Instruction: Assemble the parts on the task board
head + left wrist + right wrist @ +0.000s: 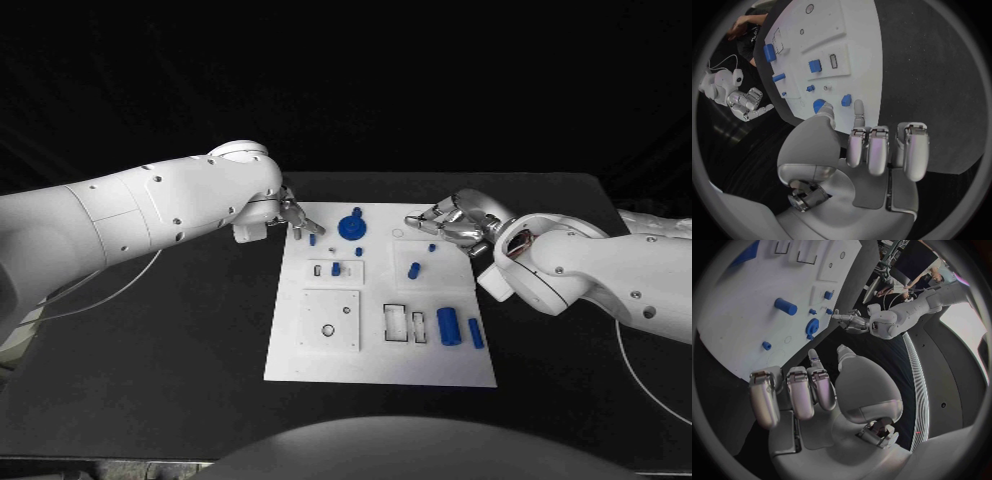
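Both hands empty: left hand [296, 219] and right hand [450, 224] hover at the board's [378, 368] far corners, fingers loosely spread. Blue parts sit scattered on the board; the two cylinders [449, 325] lie near the right edge. Likely light, rigid, slick plastic, so pinch them mid-body across the diameter.

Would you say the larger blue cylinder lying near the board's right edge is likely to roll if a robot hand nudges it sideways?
Probably yes: the cylinder lies on its side on the flat, smooth-looking board, with the thinner blue cylinder close beside it on the right. It looks like rigid plastic, so probably light and stiff, though its round surface might slip in a pinch.
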